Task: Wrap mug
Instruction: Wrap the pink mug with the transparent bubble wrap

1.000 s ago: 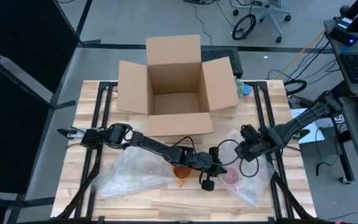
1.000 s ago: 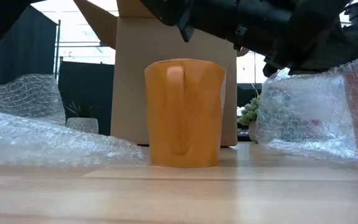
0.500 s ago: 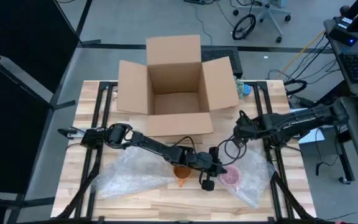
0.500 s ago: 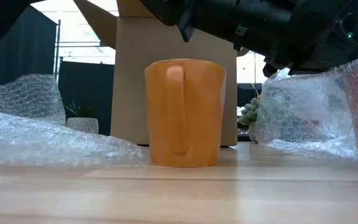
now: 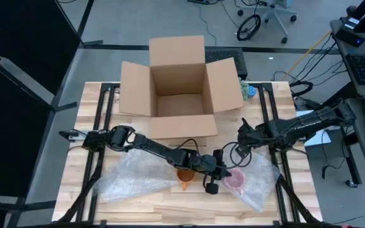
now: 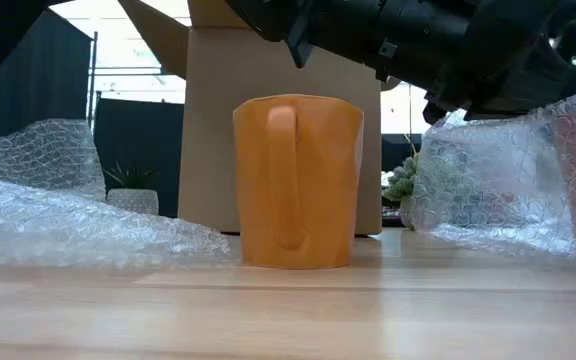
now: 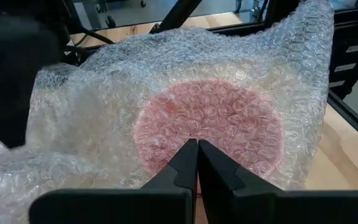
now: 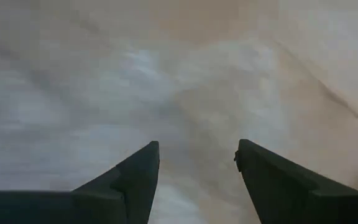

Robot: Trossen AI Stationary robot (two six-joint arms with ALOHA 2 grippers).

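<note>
Orange glazed ceramic mug stands upright on the wooden table, near its front edge, handle turned toward the low camera. It looks rigid, fairly heavy and breakable, with a smooth surface likely to slip, so the handle or rim seems the safest hold. Just beside it lies a pink round object under a sheet of clear bubble wrap; a second bubble wrap sheet lies on the mug's other side, soft, light and easy to crumple, best pinched at an edge. An open brown cardboard box sits behind. The left gripper hovers at the pink bundle with its jaws pressed together, holding nothing visible. The right gripper is raised near the box, jaws spread wide and empty.
</note>
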